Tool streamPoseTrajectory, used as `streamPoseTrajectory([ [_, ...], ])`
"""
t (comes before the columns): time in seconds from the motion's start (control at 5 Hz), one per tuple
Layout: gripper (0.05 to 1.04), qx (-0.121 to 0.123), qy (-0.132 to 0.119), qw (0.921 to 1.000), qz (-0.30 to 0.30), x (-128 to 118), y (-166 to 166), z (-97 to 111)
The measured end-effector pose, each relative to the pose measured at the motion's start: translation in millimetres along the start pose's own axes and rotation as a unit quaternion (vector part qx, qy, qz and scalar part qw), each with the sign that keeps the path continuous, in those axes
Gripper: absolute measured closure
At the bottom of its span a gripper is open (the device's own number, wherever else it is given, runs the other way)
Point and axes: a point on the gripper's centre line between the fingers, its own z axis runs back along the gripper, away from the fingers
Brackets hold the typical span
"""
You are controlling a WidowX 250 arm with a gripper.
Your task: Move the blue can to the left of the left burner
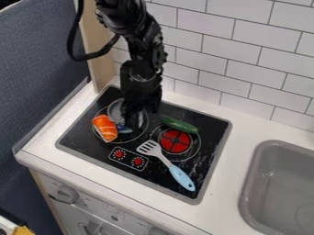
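Beyond the spatula, within the left burner, what seems the blue can is partly made out beside the orange toy; grasping is judged to be in hand, with a leftward lift, clear of that toy, called for next. The can's far side is obscured by the end effector, whose opening or hold cannot be told.

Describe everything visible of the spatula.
Spatula: slotted whitish-grey head, slim neck, light-blue handle with a hole near its end; looks like plastic. Lies diagonally on the black cooktop, head between the control panel and red burner disc, handle towards the front right corner. Nothing visible on top of it.
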Motion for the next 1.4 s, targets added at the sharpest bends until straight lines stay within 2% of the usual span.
streamPoseTrajectory([
  [0.2, 0.084, 0.023, -0.001, 0.9997, 0.000, -1, 3, -14],
  [0.6, 0.084, 0.042, -0.013, 0.9988, 0.023, 12, 1, -24],
  [0.8, 0.084, 0.042, -0.024, 0.9980, 0.039, 25, -6, -22],
  [1.0, 0.084, 0.059, -0.033, 0.9956, 0.065, 40, -11, -31],
  [1.4, 0.084, 0.067, -0.045, 0.9903, 0.114, 65, -24, -40],
])
